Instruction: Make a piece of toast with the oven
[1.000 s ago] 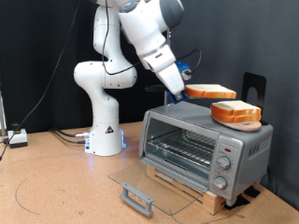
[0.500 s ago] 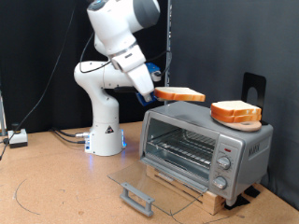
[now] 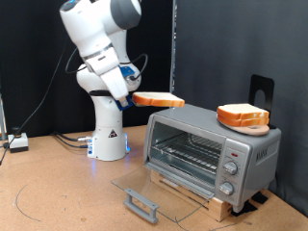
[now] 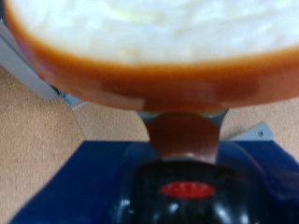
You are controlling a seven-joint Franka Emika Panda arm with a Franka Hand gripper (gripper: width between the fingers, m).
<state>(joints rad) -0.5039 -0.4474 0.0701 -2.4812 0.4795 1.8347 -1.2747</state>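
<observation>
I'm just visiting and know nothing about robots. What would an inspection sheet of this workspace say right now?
Surface: brown tabletop, with a thin curved line marked on it.
Job's things: piece of toast held flat in the air, to the exterior view's left of the oven; oven door open, lying flat, wire rack bare.
Clutter: pile of bread slices on the oven's roof.
Grippers: gripper gripping the handle of a spatula carrying the toast.
Cables: cables running along the table to the robot's base; a small white box at the exterior view's left edge.
Surroundings: black backdrop.
</observation>
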